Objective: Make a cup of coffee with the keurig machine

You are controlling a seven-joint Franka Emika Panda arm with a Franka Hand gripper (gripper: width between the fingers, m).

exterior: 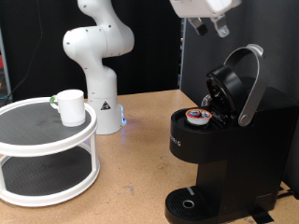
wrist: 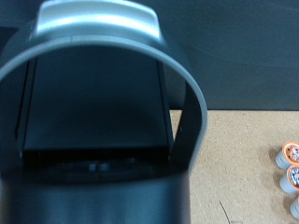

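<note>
Above the open keurig machine point(exterior: 220, 121), the gripper point(exterior: 213, 28), fingers downward.

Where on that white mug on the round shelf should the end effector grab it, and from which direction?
Grip the mug by its rim wall, coming straight down from above: it stands upright, mouth open, on the white rack's top tier, with open space overhead. The handle looks too small to pinch reliably.

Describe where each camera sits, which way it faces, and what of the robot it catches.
Exterior view: off the arm, facing the table; shows the keurig machine with lid raised, a pod in it, the cup on a white tiered stand, the arm's base and the gripper above.
Wrist view: on the hand, looking down at the machine's silver handle; no gripper visible.
Shared: the machine.
</note>
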